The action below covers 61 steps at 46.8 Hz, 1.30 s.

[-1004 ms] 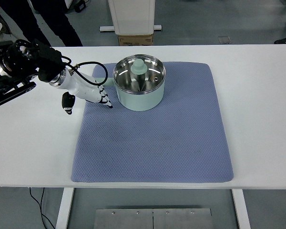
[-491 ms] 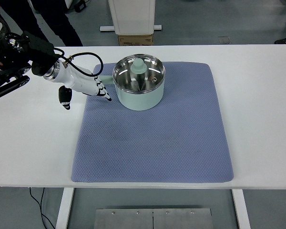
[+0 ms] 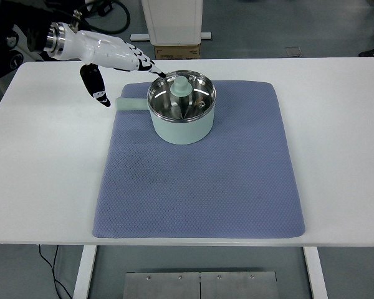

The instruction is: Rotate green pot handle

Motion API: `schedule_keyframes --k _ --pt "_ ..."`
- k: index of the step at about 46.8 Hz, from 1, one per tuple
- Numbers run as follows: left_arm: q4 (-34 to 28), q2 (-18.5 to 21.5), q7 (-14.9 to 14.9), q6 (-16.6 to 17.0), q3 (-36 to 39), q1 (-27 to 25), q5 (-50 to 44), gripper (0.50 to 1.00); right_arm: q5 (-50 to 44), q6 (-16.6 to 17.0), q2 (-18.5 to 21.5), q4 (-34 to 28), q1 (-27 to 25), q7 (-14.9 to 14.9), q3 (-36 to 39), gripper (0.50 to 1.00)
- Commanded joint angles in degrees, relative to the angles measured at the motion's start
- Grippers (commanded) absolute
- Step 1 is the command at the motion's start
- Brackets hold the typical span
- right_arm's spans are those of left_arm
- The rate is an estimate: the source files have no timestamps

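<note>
**Robot hand clear of the handle**

We see the left robot hand (image 3: 112, 59) raised over the worktop (image 3: 43, 156), fingers spread, holding nothing. The green pot (image 3: 181, 109) sits on the blue mat (image 3: 199, 180), its handle (image 3: 131, 103) pointing left. We judge the rotation possibly done; 1 frame cannot confirm.

A lab or test workspace: white table (image 3: 336, 124) on metal legs, grey floor, cardboard box (image 3: 177, 51) behind.
</note>
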Motion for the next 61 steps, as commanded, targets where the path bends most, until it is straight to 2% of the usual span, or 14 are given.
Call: schedule_keyframes --k 1,6,13,20,26,27,28,33,39,46,50,54,61 --pt "0.11 1.00 0.00 -0.05 -0.25 -2.38 -5.16 1.000 0.00 -0.01 0.00 0.00 -0.01 0.01 0.00 1.000" --pt "0.19 2.93 0.00 -0.13 -0.33 -4.67 -11.93 1.000 0.00 -0.01 0.00 0.00 -0.01 0.01 0.00 1.000" --pt "0.72 4.69 0.00 0.13 -0.33 -4.94 -22.03 1.000 0.00 -0.01 0.00 0.00 -0.01 0.01 0.00 1.000" --pt "1.16 6.27 0.00 0.48 -0.33 -3.27 -33.55 1.000 0.00 -0.01 0.00 0.00 -0.01 0.01 0.00 1.000" --pt "2.30 6.01 0.00 0.92 -0.42 -0.55 -47.95 1.000 0.00 -0.01 0.00 0.00 -0.01 0.01 0.00 1.000" --pt "2.30 6.01 0.00 0.92 -0.42 -0.54 -47.98 1.000 0.00 -0.01 0.00 0.00 -0.01 0.01 0.00 1.000" --pt "3.09 5.31 0.00 1.01 -0.42 1.11 -56.68 1.000 0.00 -0.01 0.00 0.00 -0.01 0.01 0.00 1.000" --pt "4.50 2.76 0.00 2.15 -0.60 3.41 -68.78 1.000 0.00 -0.01 0.00 0.00 -0.01 0.01 0.00 1.000" --pt "7.05 0.13 0.00 5.66 -0.60 6.75 -80.39 1.000 0.00 -0.01 0.00 0.00 -0.01 0.01 0.00 1.000" --pt "8.72 -2.43 0.00 9.79 -1.03 11.05 -90.41 1.000 0.00 -0.01 0.00 0.00 -0.01 0.01 0.00 1.000" --pt "9.07 -3.22 0.00 12.16 -4.37 14.74 -96.65 1.000 0.00 -0.01 0.00 0.00 -0.01 0.01 0.00 1.000" --pt "9.60 -3.48 0.00 13.22 -8.85 18.78 -100.88 1.000 0.00 -0.01 0.00 0.00 -0.01 0.01 0.00 1.000" --pt "11.18 -6.47 0.00 14.28 -16.41 24.94 -103.00 1.000 0.00 -0.01 0.00 0.00 -0.01 0.01 0.00 1.000"
